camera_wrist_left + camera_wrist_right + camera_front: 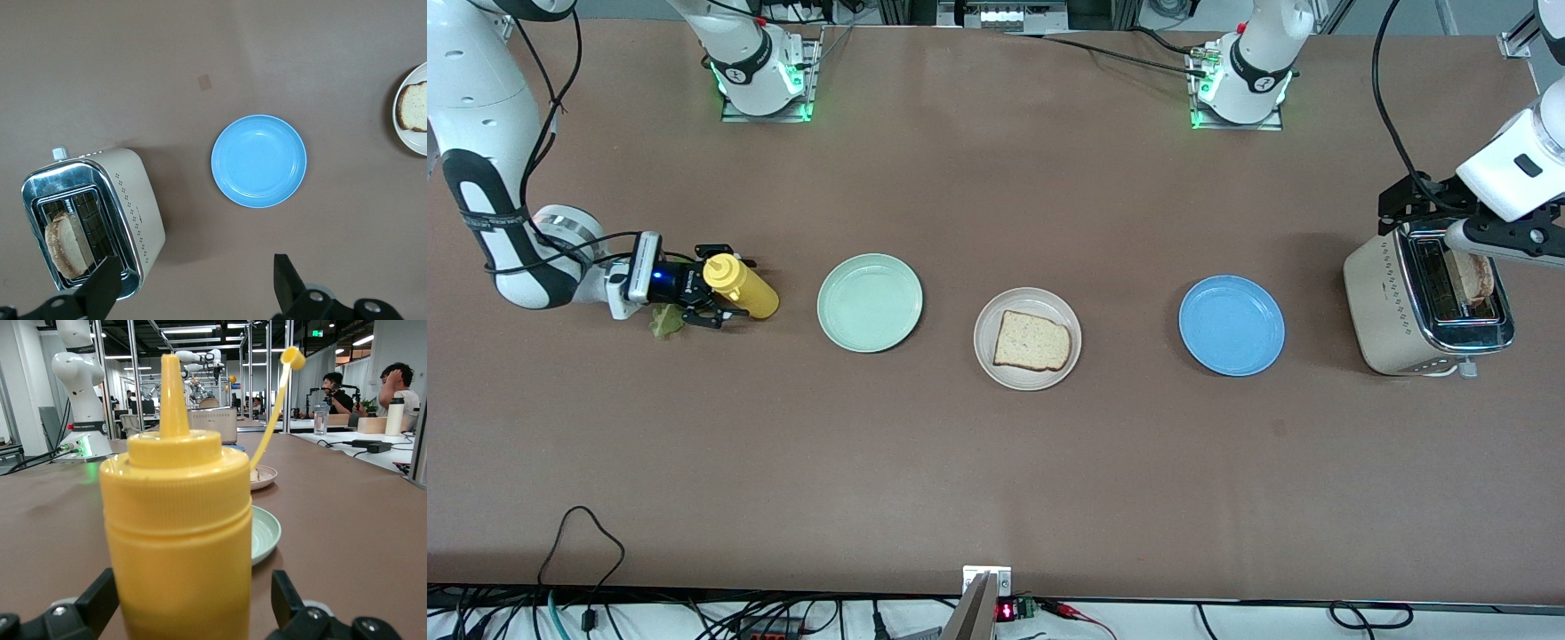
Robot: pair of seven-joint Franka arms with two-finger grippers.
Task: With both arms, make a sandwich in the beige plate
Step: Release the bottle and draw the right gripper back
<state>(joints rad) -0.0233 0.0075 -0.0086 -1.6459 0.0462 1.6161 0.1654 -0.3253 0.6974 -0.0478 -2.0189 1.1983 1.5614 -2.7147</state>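
The beige plate (987, 357) sits mid-table with one slice of bread (1032, 341) lying flat on it; its edge (408, 137) and the slice (415, 107) also show in the left wrist view. A second slice (1472, 276) stands in a slot of the toaster (1392, 302) at the left arm's end. Over that toaster my left gripper (1449, 222) (197, 287) hangs open and empty. At the right arm's end my right gripper (731, 286) (193, 607) is open, its fingers either side of an upright yellow squeeze bottle (751, 292) (177, 540) with gaps showing. A green lettuce leaf (663, 322) lies on the table beside that gripper.
A mint-green plate (870, 302) (263, 533) lies between the bottle and the beige plate. A blue plate (1232, 324) (259, 160) lies between the beige plate and the toaster (137, 200), whose toast (63, 247) shows in its slot. The bottle's cap (293, 357) dangles open on its strap.
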